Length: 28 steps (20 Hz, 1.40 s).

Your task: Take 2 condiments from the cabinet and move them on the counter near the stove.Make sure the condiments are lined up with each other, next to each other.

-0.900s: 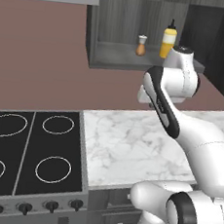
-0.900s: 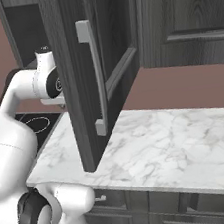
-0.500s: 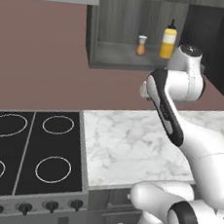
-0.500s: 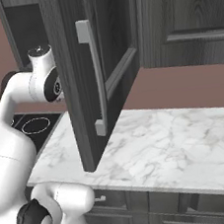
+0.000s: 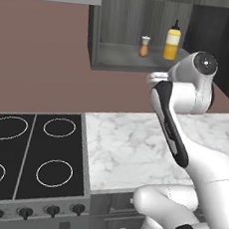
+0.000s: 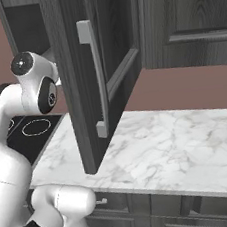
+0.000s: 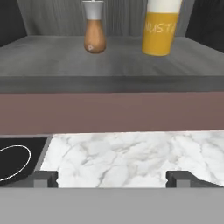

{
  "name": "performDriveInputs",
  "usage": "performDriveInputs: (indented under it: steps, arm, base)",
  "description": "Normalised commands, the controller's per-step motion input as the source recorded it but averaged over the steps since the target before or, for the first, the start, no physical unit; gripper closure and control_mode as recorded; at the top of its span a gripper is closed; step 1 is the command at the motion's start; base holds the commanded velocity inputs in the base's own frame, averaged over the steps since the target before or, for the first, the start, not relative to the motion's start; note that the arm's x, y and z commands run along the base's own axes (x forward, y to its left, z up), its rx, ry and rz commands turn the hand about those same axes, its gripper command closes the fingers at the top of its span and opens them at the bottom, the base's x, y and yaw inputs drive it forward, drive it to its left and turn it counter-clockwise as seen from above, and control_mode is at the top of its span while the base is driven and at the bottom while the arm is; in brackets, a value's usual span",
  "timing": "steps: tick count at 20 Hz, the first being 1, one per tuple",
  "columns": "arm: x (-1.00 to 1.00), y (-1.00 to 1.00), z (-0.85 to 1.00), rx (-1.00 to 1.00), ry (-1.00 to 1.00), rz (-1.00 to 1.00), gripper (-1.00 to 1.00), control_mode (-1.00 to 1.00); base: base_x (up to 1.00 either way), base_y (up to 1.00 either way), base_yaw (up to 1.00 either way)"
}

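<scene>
Gripper: we see our gripper [image 7: 112, 178] with its two dark fingertips [image 7: 43, 178] spread wide and nothing between them; it hangs above the counter.
Yellow squeeze bottle: we find the yellow squeeze bottle [image 7: 161, 27] ahead of the gripper and above it, a little to its right, standing on the cabinet shelf. Its long axis is upright, and the dark nozzle points straight up in the left base view [image 5: 173, 40].
Brown shaker: we see the brown shaker [image 7: 94, 35] ahead and above, slightly to the gripper's left, upright with its white top uppermost. It stands near the bottle but apart from it, both on the same shelf [image 5: 144, 46].
Cabinet: the cabinet [image 7: 109, 61] faces the gripper, its shelf edge running level across our hand view; its open door [image 6: 86, 78] hangs over the counter.
Counter: the counter [image 7: 131, 157] lies below and just ahead of the fingertips.
Stove: the stove [image 5: 27, 157] sits to the gripper's left, touching the counter's edge.
</scene>
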Motion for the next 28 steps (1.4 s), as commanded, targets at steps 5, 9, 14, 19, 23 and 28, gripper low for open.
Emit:
performDriveInputs:
  steps: [5, 9, 14, 19, 23, 28]
  arm:
    - [0.16, 0.0, 0.49, 0.0, -0.14, -0.05, -1.0, -1.0]
    - [0.15, -0.03, 0.45, 0.0, 0.0, -0.05, -1.0, -1.0]
    - [0.1, -0.2, 0.27, 0.0, 0.0, -0.03, -1.0, -1.0]
    - [0.41, -0.34, 0.05, 0.0, 0.01, -0.01, -1.0, -1.0]
    - [0.61, -0.36, 0.0, 0.0, 0.04, -0.02, -1.0, -1.0]
    - [0.61, -0.32, 0.0, 0.0, 0.06, -0.03, -1.0, -1.0]
  base:
    - [0.0, 0.0, 0.0]
    - [0.0, 0.0, 0.0]
    - [0.0, 0.0, 0.0]
    - [0.0, 0.0, 0.0]
    - [0.0, 0.0, 0.0]
    - [0.0, 0.0, 0.0]
